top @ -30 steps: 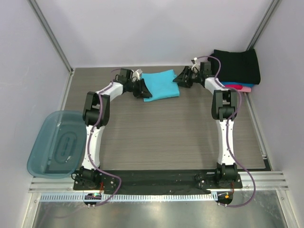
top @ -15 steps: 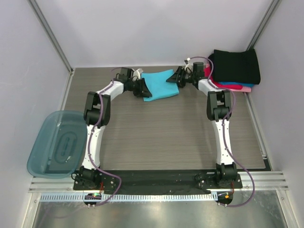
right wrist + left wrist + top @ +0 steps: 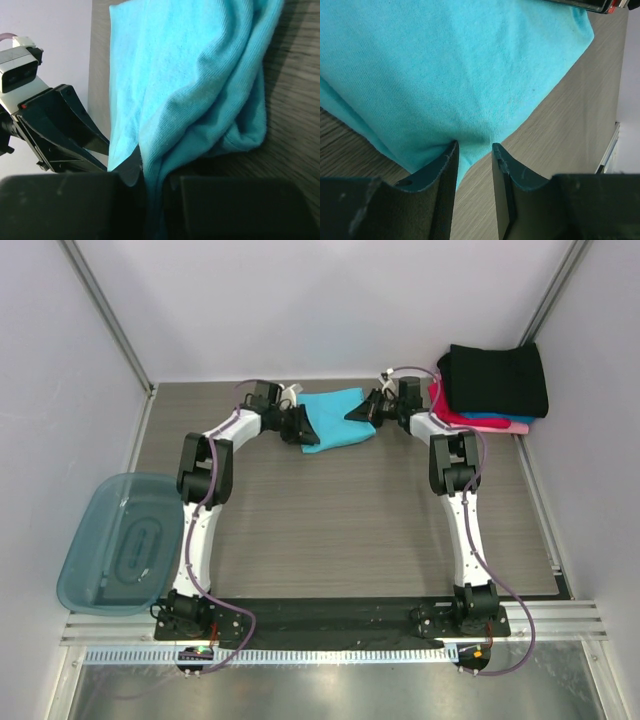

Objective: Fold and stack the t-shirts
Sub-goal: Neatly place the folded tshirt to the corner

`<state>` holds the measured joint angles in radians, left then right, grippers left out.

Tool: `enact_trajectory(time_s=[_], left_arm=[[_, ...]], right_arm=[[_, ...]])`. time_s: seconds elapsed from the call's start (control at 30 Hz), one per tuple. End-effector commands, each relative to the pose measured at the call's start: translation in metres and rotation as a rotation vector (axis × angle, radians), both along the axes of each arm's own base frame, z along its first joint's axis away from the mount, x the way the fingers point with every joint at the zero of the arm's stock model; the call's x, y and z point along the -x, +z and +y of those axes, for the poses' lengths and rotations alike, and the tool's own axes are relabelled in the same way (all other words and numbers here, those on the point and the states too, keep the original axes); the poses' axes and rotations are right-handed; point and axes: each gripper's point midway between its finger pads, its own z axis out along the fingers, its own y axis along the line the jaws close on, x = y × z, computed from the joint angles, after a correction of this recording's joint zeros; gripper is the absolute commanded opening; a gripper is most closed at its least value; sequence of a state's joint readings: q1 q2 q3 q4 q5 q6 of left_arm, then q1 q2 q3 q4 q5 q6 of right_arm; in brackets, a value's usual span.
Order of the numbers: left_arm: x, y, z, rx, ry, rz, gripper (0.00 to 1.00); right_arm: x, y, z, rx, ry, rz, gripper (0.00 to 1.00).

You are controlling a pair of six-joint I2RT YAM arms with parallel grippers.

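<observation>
The bin (image 3: 85, 540) sits well apart from the turquoise t-shirt (image 3: 335, 418), to its left and nearer the arms. Right of that shirt lies a pile: black t-shirt (image 3: 498, 378) on top, pink t-shirt (image 3: 447, 411) and blue t-shirt (image 3: 503, 425) under it. The right arm (image 3: 425, 420) reaches between shirt and pile. The left fingers (image 3: 440, 170), partly apart, are at the shirt's near-left corner. The right fingers (image 3: 65, 200) squeeze tight on its right edge.

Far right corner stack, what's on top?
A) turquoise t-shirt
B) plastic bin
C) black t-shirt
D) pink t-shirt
C: the black t-shirt lies uppermost there, while the turquoise t-shirt lies apart to its left.
</observation>
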<state>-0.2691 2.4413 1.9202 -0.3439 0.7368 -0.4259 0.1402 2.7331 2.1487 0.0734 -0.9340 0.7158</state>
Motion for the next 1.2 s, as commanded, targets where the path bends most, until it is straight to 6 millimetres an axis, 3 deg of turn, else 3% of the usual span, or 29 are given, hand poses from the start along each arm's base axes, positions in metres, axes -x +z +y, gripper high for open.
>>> enact_trajectory(time_s=[0.0, 0.13, 0.17, 0.23, 0.33, 0.43, 0.5, 0.53, 0.63, 1.17], left_arm=[[-0.006, 0.000, 0.007, -0.079, -0.006, -0.056, 0.34], [-0.014, 0.035, 0.015, -0.111, -0.013, -0.160, 0.38], [-0.015, 0.043, 0.017, -0.111, -0.018, -0.180, 0.38], [-0.018, 0.058, 0.023, -0.106, -0.019, -0.209, 0.38], [-0.020, 0.078, 0.032, -0.098, -0.008, -0.244, 0.39], [-0.021, 0.088, 0.038, -0.101, -0.008, -0.265, 0.39], [-0.019, 0.090, 0.039, -0.104, -0.010, -0.270, 0.40], [-0.018, 0.090, 0.038, -0.102, -0.011, -0.266, 0.40], [-0.017, 0.093, 0.033, -0.075, -0.014, -0.261, 0.40], [-0.008, 0.099, 0.002, -0.015, -0.060, -0.267, 0.41]], right_arm=[[0.006, -0.031, -0.007, 0.055, -0.023, 0.075, 0.03], [-0.014, 0.026, -0.032, 0.091, -0.038, -0.074, 0.01], [-0.017, 0.051, -0.038, 0.107, -0.043, -0.133, 0.01], [-0.015, 0.068, -0.055, 0.168, -0.046, -0.142, 0.01], [-0.012, 0.096, -0.090, 0.395, -0.060, -0.252, 0.01], [-0.014, 0.119, -0.128, 0.540, -0.123, -0.334, 0.01], [-0.017, 0.131, -0.139, 0.584, -0.143, -0.357, 0.01], [-0.023, 0.133, -0.167, 0.617, -0.196, -0.350, 0.01], [-0.034, 0.152, -0.194, 0.721, -0.243, -0.424, 0.01], [-0.040, 0.252, -0.250, 0.973, -0.309, -0.731, 0.01]])
